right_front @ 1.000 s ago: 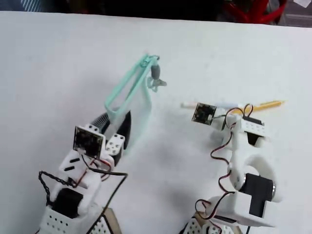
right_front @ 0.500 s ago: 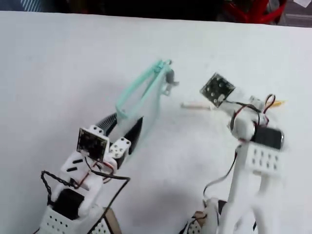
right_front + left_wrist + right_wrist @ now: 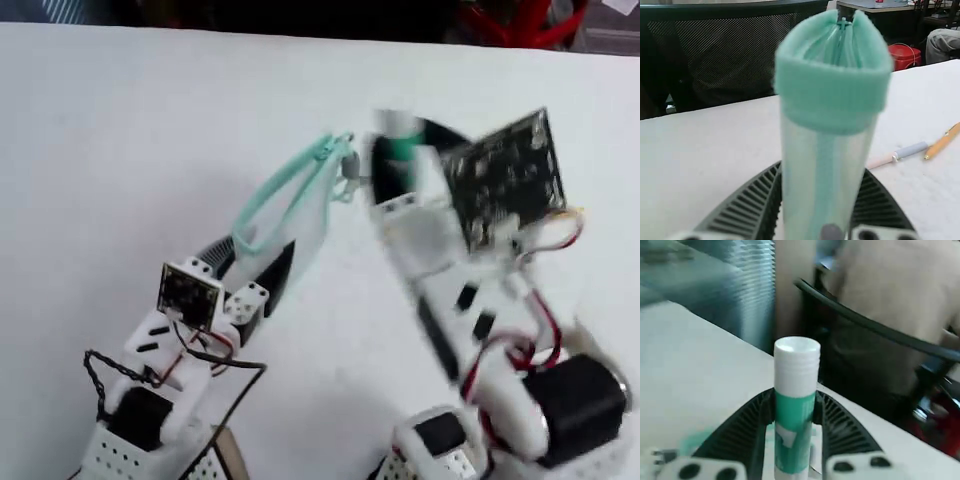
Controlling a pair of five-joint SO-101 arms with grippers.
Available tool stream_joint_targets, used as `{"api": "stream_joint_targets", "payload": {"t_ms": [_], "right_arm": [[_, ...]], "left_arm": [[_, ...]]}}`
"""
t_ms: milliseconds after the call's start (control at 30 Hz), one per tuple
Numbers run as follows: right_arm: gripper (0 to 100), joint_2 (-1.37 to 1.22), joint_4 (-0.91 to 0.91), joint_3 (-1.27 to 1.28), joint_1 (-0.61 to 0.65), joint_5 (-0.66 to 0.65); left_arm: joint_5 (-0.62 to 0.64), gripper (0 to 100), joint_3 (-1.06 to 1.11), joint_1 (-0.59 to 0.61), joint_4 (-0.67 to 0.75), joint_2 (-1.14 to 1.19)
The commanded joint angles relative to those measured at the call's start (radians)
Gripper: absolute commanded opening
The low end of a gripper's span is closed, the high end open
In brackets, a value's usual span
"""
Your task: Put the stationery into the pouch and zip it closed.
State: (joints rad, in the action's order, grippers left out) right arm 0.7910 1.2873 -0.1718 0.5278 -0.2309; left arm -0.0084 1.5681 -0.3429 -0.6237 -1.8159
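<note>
A translucent pouch (image 3: 295,205) with a mint green rim (image 3: 832,95) is tilted up off the table, its zipper end pointing toward the table's middle. My left gripper (image 3: 250,272) is shut on its lower end, and the dark ribbed fingers (image 3: 752,202) press both sides. The pouch mouth stands open. My right gripper (image 3: 795,440) is shut on a green-and-white glue stick (image 3: 796,405), held upright with the white cap on top. In the high view the glue stick (image 3: 395,150) hangs in the air just right of the pouch's zipper end. A pen (image 3: 900,154) and a yellow pencil (image 3: 942,142) lie on the table.
The white table (image 3: 120,130) stretches open to the left and far side. A dark chair (image 3: 715,55) and a red object (image 3: 902,52) stand beyond the table's far edge. A person sits behind the table.
My right arm rose from the pen and pencil with the glue stick and swung left toward the pouch's zipper end. The pouch shifted slightly to the right in my left gripper.
</note>
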Motion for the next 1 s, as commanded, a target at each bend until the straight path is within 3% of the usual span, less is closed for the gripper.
{"api": "stream_joint_targets", "payload": {"t_ms": [0, 400, 767, 967], "right_arm": [[1.8, -0.084, -0.108, -0.054, 0.200, 0.034], [1.8, -0.286, -0.185, 0.118, 0.206, 0.035], [1.8, -0.044, -0.467, 0.578, 0.199, 0.035], [5.4, 0.111, -0.476, 0.674, 0.196, 0.035]], "left_arm": [[0.002, 19, -0.014, -0.022, -0.005, -0.012], [0.000, 19, -0.014, -0.016, 0.002, -0.012], [0.000, 19, -0.014, -0.016, 0.002, -0.012], [0.000, 19, -0.012, -0.015, 0.003, -0.012]]}}
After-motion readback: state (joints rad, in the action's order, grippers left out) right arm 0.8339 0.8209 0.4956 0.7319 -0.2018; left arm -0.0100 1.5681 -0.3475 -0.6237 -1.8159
